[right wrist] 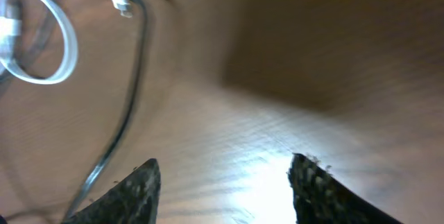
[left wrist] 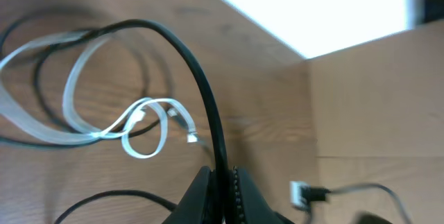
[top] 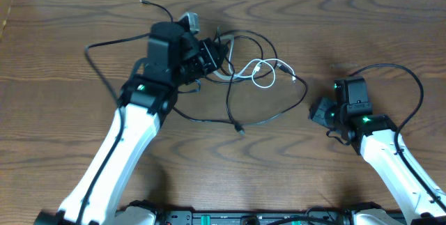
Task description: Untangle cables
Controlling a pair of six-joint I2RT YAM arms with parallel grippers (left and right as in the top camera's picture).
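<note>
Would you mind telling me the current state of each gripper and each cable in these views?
left gripper, shut on the black cable.
right gripper, open, holding nothing.
black cable, pinched, arching away from the left gripper.
white cable, looped on the table, crossing black strands.
loose black cables, lying in tangled loops.

Empty, the right claw gapes over the table; cables lie left.
</note>
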